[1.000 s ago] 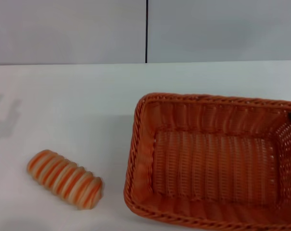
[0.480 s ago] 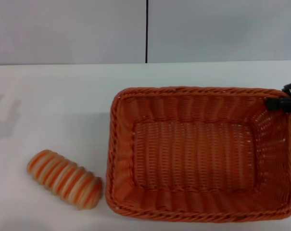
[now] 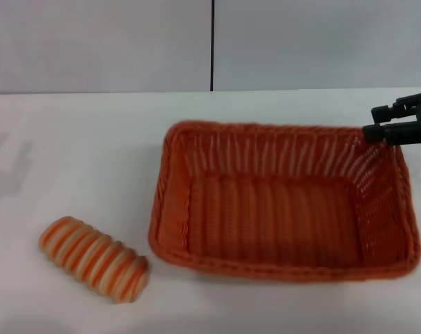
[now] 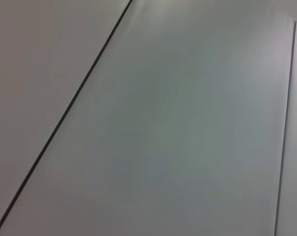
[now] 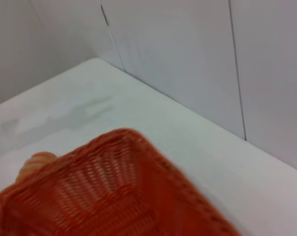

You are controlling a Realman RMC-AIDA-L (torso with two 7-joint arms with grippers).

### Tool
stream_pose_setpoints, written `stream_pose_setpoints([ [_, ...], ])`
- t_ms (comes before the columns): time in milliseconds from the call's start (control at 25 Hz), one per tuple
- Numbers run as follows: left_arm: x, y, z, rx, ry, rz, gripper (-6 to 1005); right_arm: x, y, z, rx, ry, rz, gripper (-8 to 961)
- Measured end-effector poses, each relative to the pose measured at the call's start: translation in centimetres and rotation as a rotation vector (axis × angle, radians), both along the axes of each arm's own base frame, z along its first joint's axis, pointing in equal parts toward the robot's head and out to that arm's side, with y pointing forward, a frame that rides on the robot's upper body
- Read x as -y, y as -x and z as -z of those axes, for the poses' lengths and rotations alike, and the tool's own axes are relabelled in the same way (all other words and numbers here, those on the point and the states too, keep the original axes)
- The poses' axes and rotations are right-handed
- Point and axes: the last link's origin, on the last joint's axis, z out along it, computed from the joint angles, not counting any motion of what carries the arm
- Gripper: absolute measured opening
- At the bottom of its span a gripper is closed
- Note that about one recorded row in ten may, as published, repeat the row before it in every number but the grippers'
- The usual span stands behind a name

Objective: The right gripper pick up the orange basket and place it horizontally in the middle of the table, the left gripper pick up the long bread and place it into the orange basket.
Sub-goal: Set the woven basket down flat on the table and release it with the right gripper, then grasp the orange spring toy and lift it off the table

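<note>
Jaws of the right gripper (image 3: 369, 132) open at the woven orange basket's (image 3: 280, 202) far right rim corner; ridged striped bread (image 3: 93, 258) lies left on white table (image 3: 92, 153).

No writing anywhere in my views

I can read no text, label, brand, number or sign on the orange basket (image 3: 280, 202), the long bread (image 3: 93, 259), the table (image 3: 78, 153) or the wall panels behind it; my right gripper (image 3: 394, 127), at the upper right of the head frame, carries no legible marking either.
</note>
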Motion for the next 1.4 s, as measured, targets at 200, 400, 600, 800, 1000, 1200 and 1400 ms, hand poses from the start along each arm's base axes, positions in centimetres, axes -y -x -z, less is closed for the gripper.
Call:
stream_pose_setpoints([
  [200,-0.2,0.1,0.0,-0.012,-0.004,-0.008,590,0.3,-1.1,-1.2,-0.055,-0.103,0.034,443],
  [400,-0.4,0.0,-0.1,-0.026,-0.002,-0.001,593,1.8,-2.3,-2.7,-0.185,-0.315,-0.022,562],
  [600,-1.9,-1.2,-0.8,-0.124,0.127,0.089,596,5.6,-4.6,-3.5,-0.392,-0.56,-0.083,593],
  [800,-3.9,-2.9,-2.6,-0.245,0.373,0.213,600,9.7,-7.1,-2.3,-0.552,-0.687,-0.047,593],
  [1000,-5.4,-5.1,-4.5,-0.362,0.587,0.28,603,12.5,-9.1,-1.5,-0.594,-0.787,0.001,593],
  [1200,-5.6,-6.4,-4.6,-0.481,0.663,0.289,606,13.9,-10.3,-0.7,-0.598,-0.836,0.049,593],
  [1400,-5.8,-7.1,-4.1,-0.62,0.774,0.271,684,14.3,-10.7,-0.7,-0.592,-0.853,0.067,593],
])
